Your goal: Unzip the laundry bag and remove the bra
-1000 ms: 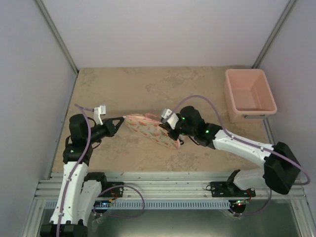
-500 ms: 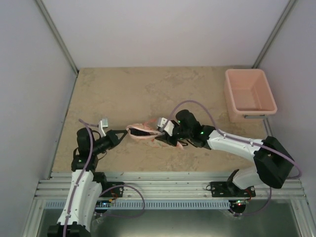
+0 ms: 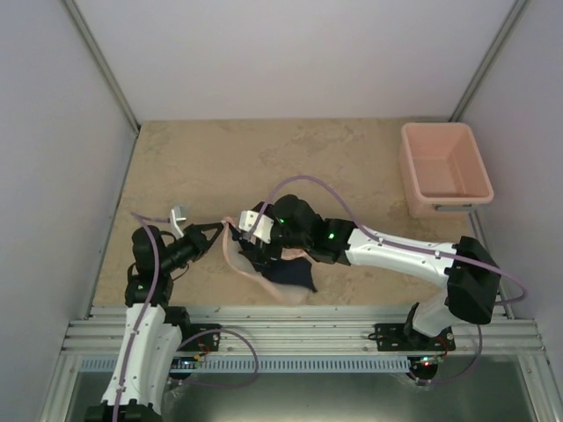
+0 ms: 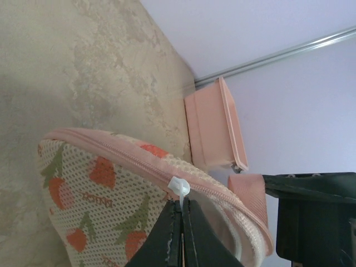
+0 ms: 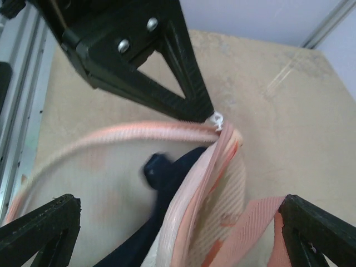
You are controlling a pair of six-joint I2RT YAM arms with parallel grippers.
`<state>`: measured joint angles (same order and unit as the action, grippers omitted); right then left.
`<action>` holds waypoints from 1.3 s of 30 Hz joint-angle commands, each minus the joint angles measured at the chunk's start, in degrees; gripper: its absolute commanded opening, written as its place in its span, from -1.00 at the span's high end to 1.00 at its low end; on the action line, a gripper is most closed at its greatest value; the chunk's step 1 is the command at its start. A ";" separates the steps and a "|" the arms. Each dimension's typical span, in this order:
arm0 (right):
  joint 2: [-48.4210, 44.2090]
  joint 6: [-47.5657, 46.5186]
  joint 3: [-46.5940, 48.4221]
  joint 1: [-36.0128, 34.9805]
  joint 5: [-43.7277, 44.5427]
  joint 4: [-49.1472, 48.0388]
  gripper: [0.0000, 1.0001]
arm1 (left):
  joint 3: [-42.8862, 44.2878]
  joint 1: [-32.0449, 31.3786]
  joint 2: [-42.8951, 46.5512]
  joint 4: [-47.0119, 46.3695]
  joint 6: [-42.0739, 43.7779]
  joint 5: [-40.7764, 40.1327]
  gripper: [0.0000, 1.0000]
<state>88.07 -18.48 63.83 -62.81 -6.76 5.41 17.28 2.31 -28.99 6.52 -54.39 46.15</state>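
Note:
The laundry bag (image 4: 100,183) is a mesh pouch with a strawberry print and pink zip trim. My left gripper (image 4: 182,210) is shut on its white zip pull (image 4: 179,188). In the top view the left gripper (image 3: 220,231) holds the bag's (image 3: 236,261) upper corner off the table. My right gripper (image 5: 178,233) stands open, its fingers wide on either side of the bag's gaping zip rim (image 5: 194,183). The dark navy bra (image 5: 167,183) shows inside the opening. From above, the bra (image 3: 290,277) lies partly out on the table under the right gripper (image 3: 248,251).
A rigid pink tub (image 3: 444,167) stands at the back right of the sandy table (image 3: 264,158). A pink webbing strap (image 5: 250,222) hangs from the bag by the right finger. Metal rails (image 3: 308,338) run along the near edge. Grey walls close both sides.
My right gripper has let go and opened wide, and its arm has swung left toward the left gripper. The bag has slackened and gaped open, and the navy bra now shows.

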 commanded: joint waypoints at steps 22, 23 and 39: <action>18.23 24.11 20.51 -7.94 22.12 7.81 -0.95 | 2.11 0.25 -0.60 -0.12 -4.81 -3.08 1.00; 19.02 24.15 20.74 -7.98 23.11 8.49 -0.95 | 2.06 0.24 -0.54 -0.12 -4.77 -3.08 1.00; 14.42 19.44 9.82 -6.23 29.29 7.67 0.99 | -0.14 0.54 -3.19 1.46 -5.11 -7.05 1.00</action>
<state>106.43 3.66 78.48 -69.56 21.41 12.47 18.20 2.26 -31.38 8.73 -58.76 42.04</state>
